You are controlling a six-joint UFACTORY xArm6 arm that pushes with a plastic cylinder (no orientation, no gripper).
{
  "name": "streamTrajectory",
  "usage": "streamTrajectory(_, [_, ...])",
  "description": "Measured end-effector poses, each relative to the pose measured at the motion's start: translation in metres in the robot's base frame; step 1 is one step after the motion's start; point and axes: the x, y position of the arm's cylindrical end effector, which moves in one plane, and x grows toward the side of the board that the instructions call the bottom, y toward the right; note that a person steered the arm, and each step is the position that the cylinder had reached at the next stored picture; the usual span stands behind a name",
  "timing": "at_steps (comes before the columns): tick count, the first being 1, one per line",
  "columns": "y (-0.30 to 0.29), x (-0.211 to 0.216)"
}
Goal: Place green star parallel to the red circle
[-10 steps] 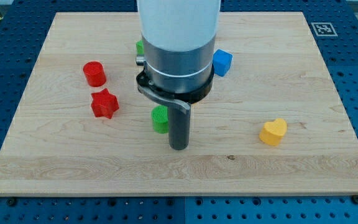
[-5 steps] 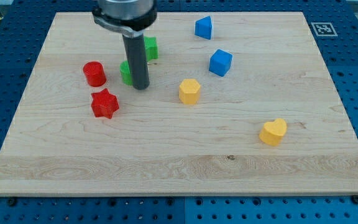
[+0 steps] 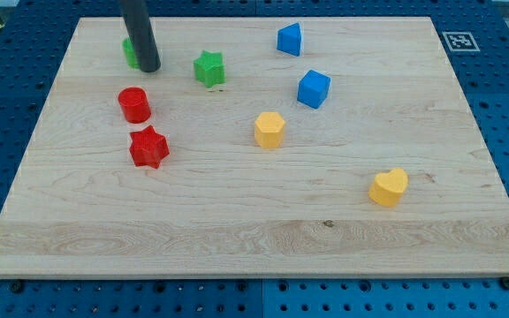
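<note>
While my tip [image 3: 149, 67] sits by a green block [image 3: 130, 51] up top | no jaws, rod holds nothing | green star [image 3: 208, 68] right of it, above-right of red circle [image 3: 134, 104] | next, I think: push star level with circle.

No readable text; board corner [image 3: 455, 41] bears a black-and-white marker.

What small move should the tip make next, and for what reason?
Probably my tip should leave the green block it stands beside, partly hidden behind the rod, and travel toward the view's right, around the green star. The star lies higher and to the right of the red circle, so a push from its upper right side seems needed.
</note>
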Motion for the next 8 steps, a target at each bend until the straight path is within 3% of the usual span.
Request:
streamTrajectory(2, [-0.04, -0.016])
streamTrajectory(6, [-0.065, -0.038])
streamTrajectory(8, [-0.065, -0.006])
